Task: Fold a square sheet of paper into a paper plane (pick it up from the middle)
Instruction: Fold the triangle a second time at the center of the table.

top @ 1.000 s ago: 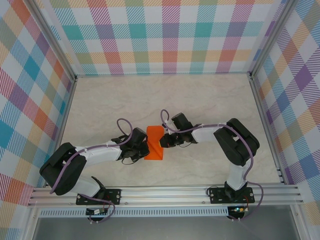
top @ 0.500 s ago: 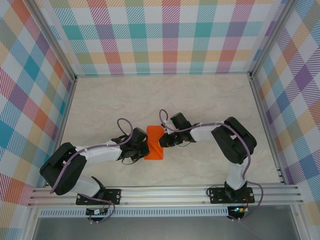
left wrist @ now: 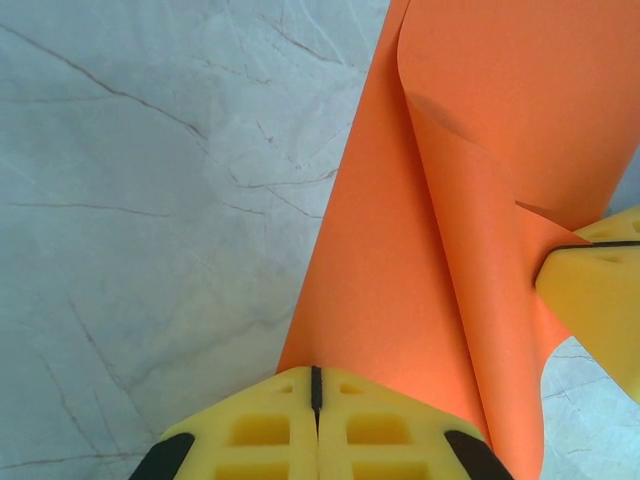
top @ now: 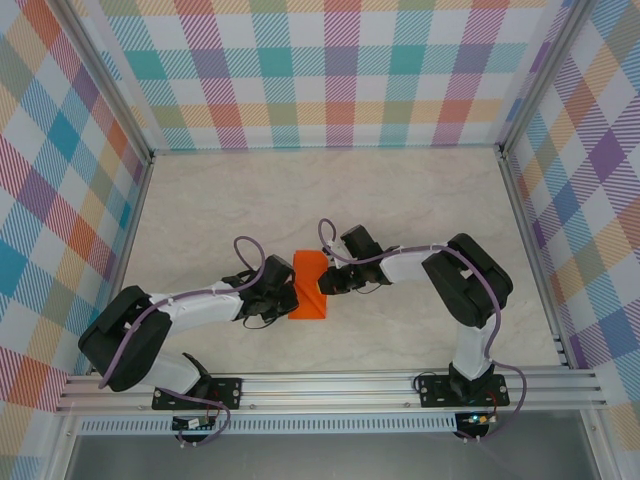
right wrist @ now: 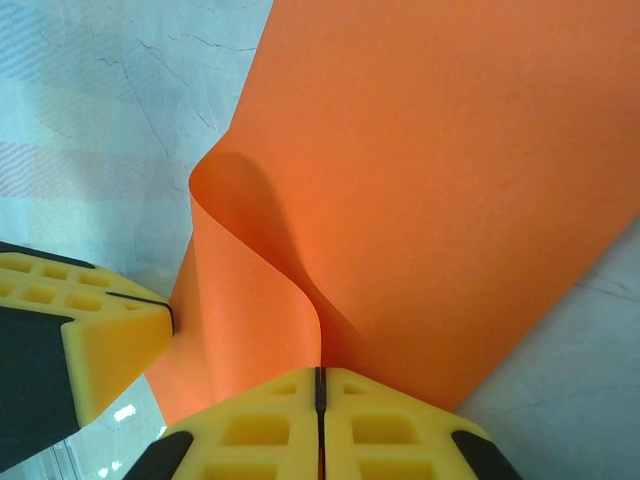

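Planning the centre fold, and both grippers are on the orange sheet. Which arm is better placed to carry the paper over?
Right, probably. The right gripper is shut on the curled-up flap of the square sheet of paper; the left gripper presses down on the flatter strip.

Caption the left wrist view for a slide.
Mid-fold: left fingers pressing down on the orange sheet, right fingers pinching its curled-over edge.

One orange sheet (top: 308, 287) — two claws (top: 289, 298) (top: 322, 283) — two arms (top: 190, 310) (top: 470, 285).
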You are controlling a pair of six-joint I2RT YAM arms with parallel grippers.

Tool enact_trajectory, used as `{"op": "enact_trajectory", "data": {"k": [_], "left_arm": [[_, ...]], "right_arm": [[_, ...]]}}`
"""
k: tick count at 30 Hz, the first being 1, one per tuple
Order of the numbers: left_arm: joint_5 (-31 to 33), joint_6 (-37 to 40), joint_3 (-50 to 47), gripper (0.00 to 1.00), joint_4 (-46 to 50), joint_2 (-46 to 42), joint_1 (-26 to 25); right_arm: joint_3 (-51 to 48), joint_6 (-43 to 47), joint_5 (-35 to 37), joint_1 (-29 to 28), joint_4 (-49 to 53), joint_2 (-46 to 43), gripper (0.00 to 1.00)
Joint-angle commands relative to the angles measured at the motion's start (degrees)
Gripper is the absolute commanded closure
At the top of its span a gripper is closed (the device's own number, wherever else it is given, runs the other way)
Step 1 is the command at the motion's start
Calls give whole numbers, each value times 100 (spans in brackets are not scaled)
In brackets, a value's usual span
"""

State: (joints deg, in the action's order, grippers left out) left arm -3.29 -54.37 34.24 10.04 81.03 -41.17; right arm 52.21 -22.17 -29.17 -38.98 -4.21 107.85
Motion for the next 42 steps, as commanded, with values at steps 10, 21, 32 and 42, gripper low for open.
{"op": "enact_trajectory", "data": {"k": [10, 21, 32, 42], "left_arm": [[308, 185, 536, 89, 534, -869, 77], [-312, -76, 943, 91, -516, 290, 314], [-488, -150, 991, 91, -916, 856, 355], [-465, -153, 696, 91, -1001, 765, 355]], "right_arm": [[30, 130, 122, 27, 148, 174, 93], [-7, 142, 154, 23, 138, 203, 93], [-9, 177, 157, 28, 158, 227, 93], [0, 163, 177, 22, 162, 236, 93]]}}
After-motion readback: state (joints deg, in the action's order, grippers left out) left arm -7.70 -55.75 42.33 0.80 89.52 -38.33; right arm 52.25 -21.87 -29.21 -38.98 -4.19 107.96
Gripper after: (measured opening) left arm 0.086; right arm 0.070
